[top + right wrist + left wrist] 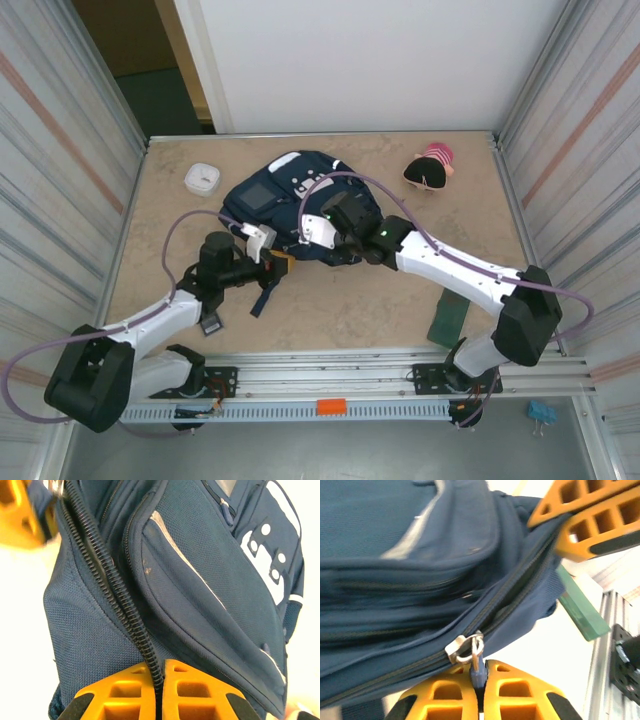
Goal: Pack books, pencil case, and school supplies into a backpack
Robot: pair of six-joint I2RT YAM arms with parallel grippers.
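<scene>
Worktop: pale and stone-patterned, walled on the left, the right and the far side.
Backpack: navy, lying in the middle of the far half. The right arm reaches across its near right part and a cable loops over its top.
Green book: at the near right edge, just beside the right arm's base and well apart from the backpack.
Pouch: pink and black, far right, apart from the backpack.
Left pincer: at the backpack's near edge, its yellow fingers pressed together on the zip pull.
Right pincer: just right of the left one, clamped narrow on the backpack's fabric along the zip line.
White box: small and rounded, far left, near the backpack's left side.
Zip pull: a blue tab hanging from a metal slider, nipped in the left pincer.
</scene>
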